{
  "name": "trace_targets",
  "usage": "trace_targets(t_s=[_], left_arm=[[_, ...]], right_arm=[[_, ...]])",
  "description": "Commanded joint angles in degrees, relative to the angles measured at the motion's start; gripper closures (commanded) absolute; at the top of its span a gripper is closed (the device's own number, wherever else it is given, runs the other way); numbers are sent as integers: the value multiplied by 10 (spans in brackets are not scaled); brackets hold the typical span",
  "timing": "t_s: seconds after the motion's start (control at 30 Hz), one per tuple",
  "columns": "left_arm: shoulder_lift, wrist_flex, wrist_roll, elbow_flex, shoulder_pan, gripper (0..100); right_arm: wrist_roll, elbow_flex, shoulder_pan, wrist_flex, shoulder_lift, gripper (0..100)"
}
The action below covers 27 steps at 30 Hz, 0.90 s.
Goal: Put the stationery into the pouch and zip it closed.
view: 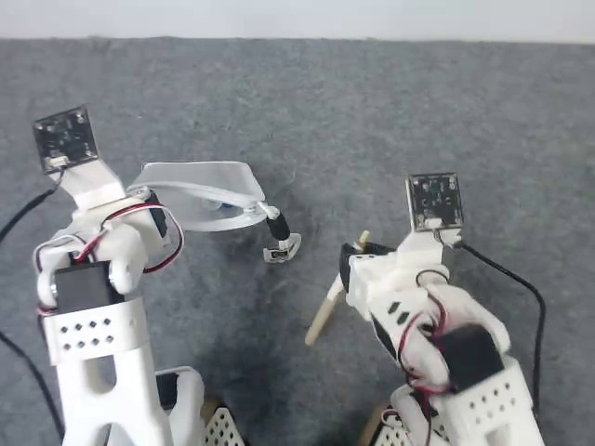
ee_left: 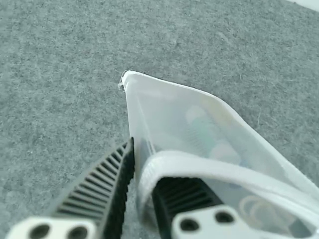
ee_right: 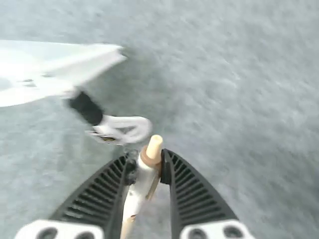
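The left gripper sits closest to the lens in the left wrist view. Its two black ribbed fingers are nearly closed and pinch the rim of the translucent white plastic pouch. One finger lies outside the wall and the other lies inside the mouth. The mouth of the pouch is open at the gripped rim, which is edged with a thick white zip band. Pale green and white items show through the wall. They are too blurred to identify.

In the high view, the pouch extends from the left arm toward the middle of the grey felt-like table surface. A zip pull made of a short black strap and a white tag hangs at the far corner of the pouch, between the two arms.

The right gripper is closed on a slender pale wooden pencil-like stick. The stick is clamped near its upper end between the two ribbed fingers. Its rounded tip protrudes just past the fingertips and points up and to the right. In the high view, the stick slants down from the gripper and its lower end is close to the table surface. The stick is well apart from the pouch.
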<state>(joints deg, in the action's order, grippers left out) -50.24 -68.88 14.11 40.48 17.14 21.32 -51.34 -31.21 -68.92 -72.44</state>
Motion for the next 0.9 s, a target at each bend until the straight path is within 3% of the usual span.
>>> trace_targets(t_s=[0.0,0.4,0.87], left_arm=[[-1,18,-5,-10,1,990],[-1,18,-5,-9,1,990],[-1,18,-5,-9,1,990]], right_arm=[[-9,27,-32,36,-50,993],[-9,25,-120,164,-80,993],[-9,25,-122,291,-80,993]])
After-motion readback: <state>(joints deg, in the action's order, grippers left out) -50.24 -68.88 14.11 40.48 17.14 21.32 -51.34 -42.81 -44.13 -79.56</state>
